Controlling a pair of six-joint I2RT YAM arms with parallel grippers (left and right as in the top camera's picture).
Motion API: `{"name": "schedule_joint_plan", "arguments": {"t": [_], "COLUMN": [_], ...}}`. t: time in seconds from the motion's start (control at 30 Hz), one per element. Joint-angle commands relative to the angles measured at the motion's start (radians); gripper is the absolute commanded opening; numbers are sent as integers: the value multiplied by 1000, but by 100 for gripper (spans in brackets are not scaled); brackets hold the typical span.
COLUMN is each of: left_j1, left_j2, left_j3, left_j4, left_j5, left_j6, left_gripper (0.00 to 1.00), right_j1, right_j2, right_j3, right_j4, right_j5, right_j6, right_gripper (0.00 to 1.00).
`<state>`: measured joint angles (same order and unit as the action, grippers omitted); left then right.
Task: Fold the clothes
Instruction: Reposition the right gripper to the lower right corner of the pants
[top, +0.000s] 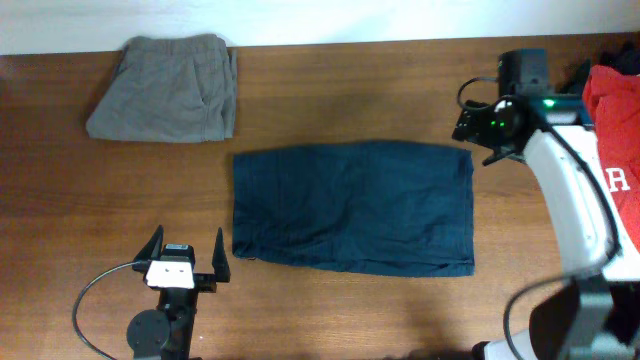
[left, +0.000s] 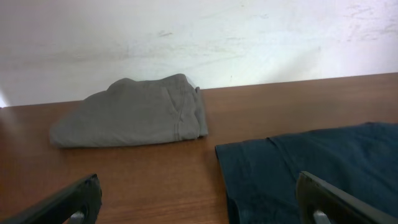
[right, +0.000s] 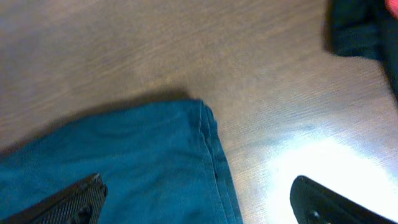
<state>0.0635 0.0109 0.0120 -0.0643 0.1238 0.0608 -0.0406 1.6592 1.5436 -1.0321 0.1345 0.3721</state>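
navy shorts (top: 352, 205) flat on bench (top: 330, 90) | left pincer (top: 187, 243) wide, empty, beside them | right pincer (right: 199, 200) wide, empty, over their corner | grey shorts (top: 165, 88) apart

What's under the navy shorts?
The navy shorts lie flat on the wooden table. Bare wood shows along their edges and nothing sticks out. Anything beneath the cloth itself is covered, so I cannot tell.

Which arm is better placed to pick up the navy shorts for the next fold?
Likely right: the right pincer hovers open over the navy shorts' far right corner. The left pincer, also open, sits off the cloth, beside its near left corner.
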Motion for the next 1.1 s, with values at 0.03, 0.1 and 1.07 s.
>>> {"name": "schedule_joint_plan", "arguments": {"t": [0.03, 0.1, 1.07], "left_j1": [2, 2, 2], "left_j2": [-6, -6, -6], "left_j3": [-3, -3, -3], "left_j4": [-5, -5, -4], "left_j5": [10, 10, 11], "left_j6": [13, 13, 12], "left_gripper": [99, 99, 99], "right_j1": [-8, -8, -6], "right_j2": [-111, -160, -605], "right_j3": [39, 39, -370], "right_j4": [-102, -163, -367], "right_j5": [16, 16, -142], "right_j6": [60, 79, 147], "right_gripper": [99, 99, 99]}}
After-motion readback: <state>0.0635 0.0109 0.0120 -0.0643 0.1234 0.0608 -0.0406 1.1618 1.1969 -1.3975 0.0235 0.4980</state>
